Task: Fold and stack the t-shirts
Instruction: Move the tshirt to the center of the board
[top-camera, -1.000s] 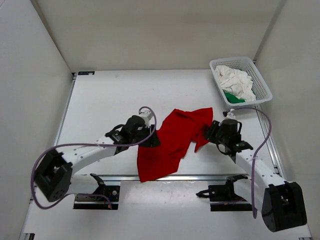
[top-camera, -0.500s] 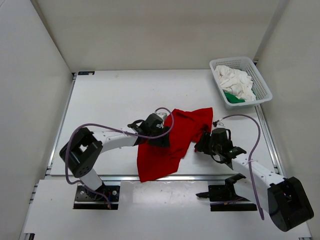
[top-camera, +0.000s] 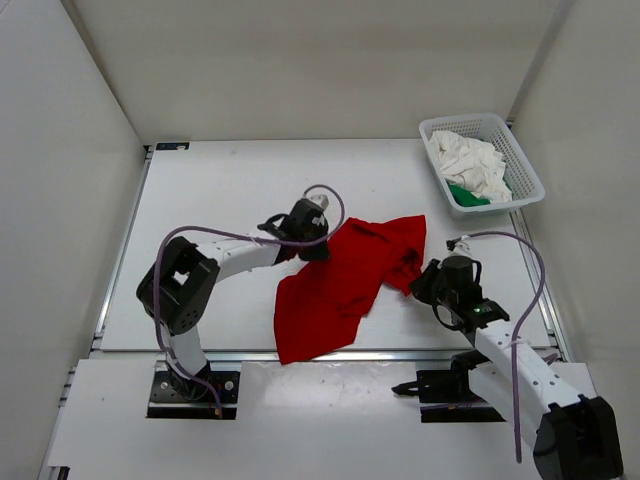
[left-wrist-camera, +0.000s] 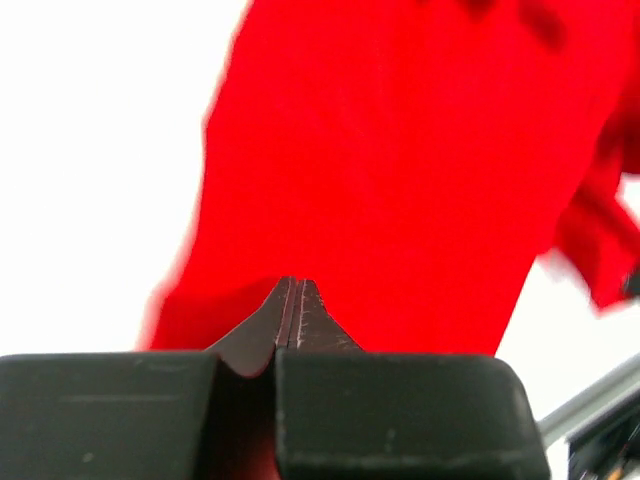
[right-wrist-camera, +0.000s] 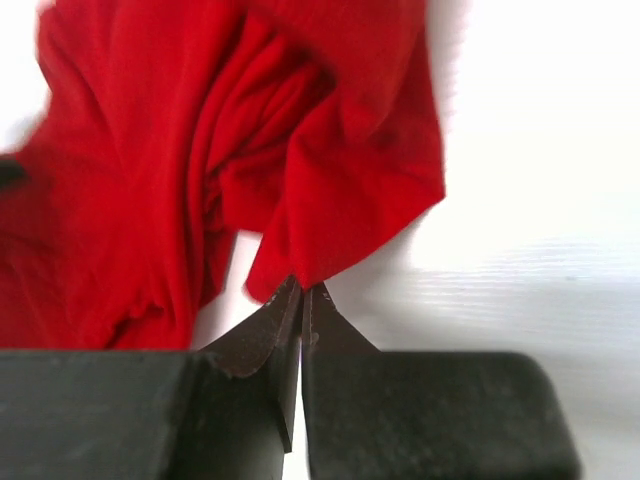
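Note:
The red t-shirt (top-camera: 340, 285) lies crumpled but mostly spread at the table's middle, its lower end reaching the near edge. At the shirt's upper left edge my left gripper (top-camera: 311, 247) is shut, and in the left wrist view its tips (left-wrist-camera: 293, 285) hover over the red t-shirt (left-wrist-camera: 400, 170). My right gripper (top-camera: 421, 283) is shut on a hanging corner at the shirt's right side; the right wrist view shows that corner of the red t-shirt (right-wrist-camera: 340, 190) pinched between its tips (right-wrist-camera: 303, 290). The white t-shirt (top-camera: 470, 163) and green t-shirt (top-camera: 467, 197) lie bunched in the basket.
A white mesh basket (top-camera: 524, 160) stands at the table's back right corner. White walls close in the table (top-camera: 220, 200) on the left, back and right. Purple cables loop over both arms.
Both grippers have closed from open. The left arm swung farther back along the shirt's left edge. The right gripper shifted slightly toward the near edge, with the shirt corner now in it.

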